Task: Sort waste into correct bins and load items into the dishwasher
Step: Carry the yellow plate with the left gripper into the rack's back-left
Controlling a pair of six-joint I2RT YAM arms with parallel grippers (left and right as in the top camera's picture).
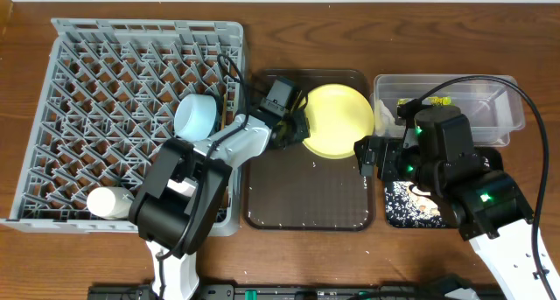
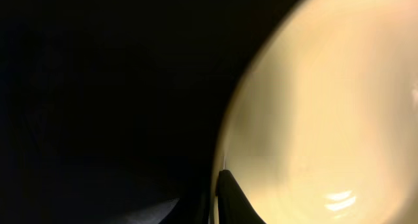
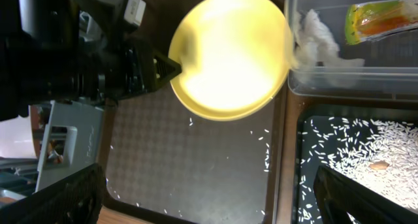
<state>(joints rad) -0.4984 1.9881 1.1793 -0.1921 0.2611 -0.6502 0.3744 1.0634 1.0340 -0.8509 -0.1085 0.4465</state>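
We are pinching the yellow plate (image 1: 341,118) by its left rim with the left gripper (image 1: 296,127). The fingers (image 2: 225,198) are closed on that edge. Taking the rim rather than the face is probably giving us a hold thin enough to clamp, and it should let the plate be stood on edge between pegs later. The plate is sitting over the far part of the brown tray (image 1: 306,195), its right edge nearly meeting the clear tub (image 1: 507,116). We cannot tell whether it is lifted or resting.

The right gripper (image 3: 209,185) is hanging spread apart and empty above the tray's right side, apparently leaving the left arm room.

The tissue (image 3: 313,38) and wrapper (image 3: 379,18) are lying in the tub, and rice crumbs (image 3: 372,145) are covering the black tray (image 3: 304,145), though some are scattered on the brown tray.

The blue bowl (image 1: 196,116) and white cup (image 1: 105,201) are sitting in the grey dish rack (image 1: 105,90) at the desk's left. The plate likely belongs there next.
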